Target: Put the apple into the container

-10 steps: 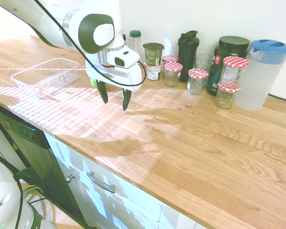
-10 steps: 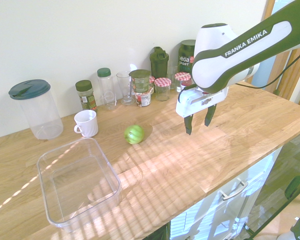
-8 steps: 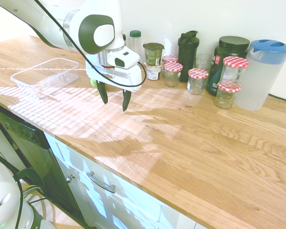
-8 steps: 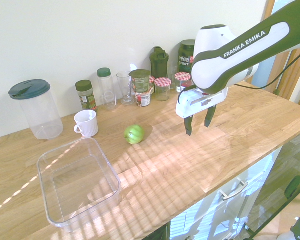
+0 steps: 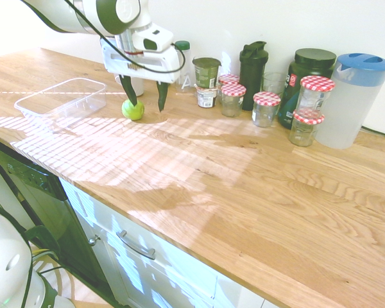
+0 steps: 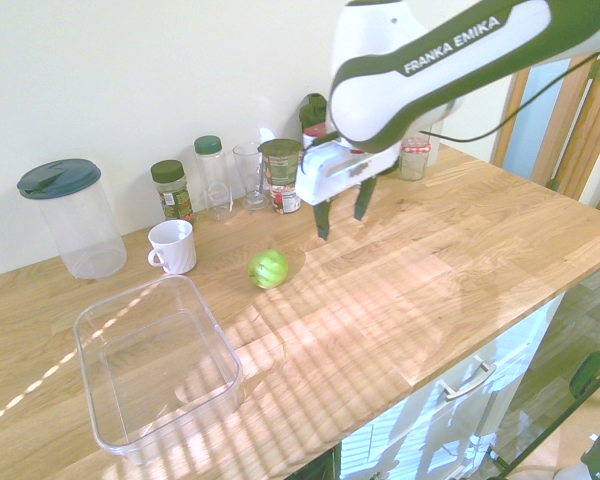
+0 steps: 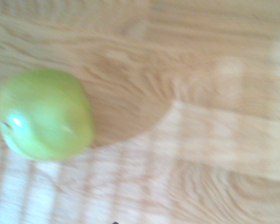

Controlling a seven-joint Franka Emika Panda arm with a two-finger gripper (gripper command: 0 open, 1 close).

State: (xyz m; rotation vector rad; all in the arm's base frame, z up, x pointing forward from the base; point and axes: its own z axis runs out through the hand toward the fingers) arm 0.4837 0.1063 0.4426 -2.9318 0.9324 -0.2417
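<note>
Our gripper (image 6: 342,213), jaws wide apart and empty, hangs above the counter (image 6: 430,270) just beside the apple (image 6: 267,268), on the side away from the container (image 6: 155,365).

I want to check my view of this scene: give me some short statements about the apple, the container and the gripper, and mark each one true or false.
1. The apple lies on the counter, outside the container. True.
2. The gripper holds the apple. False: it is open, above the counter, and holds nothing.
3. The container is empty. True.
4. The mug stands inside the container. False: it stands on the counter behind it.
</note>
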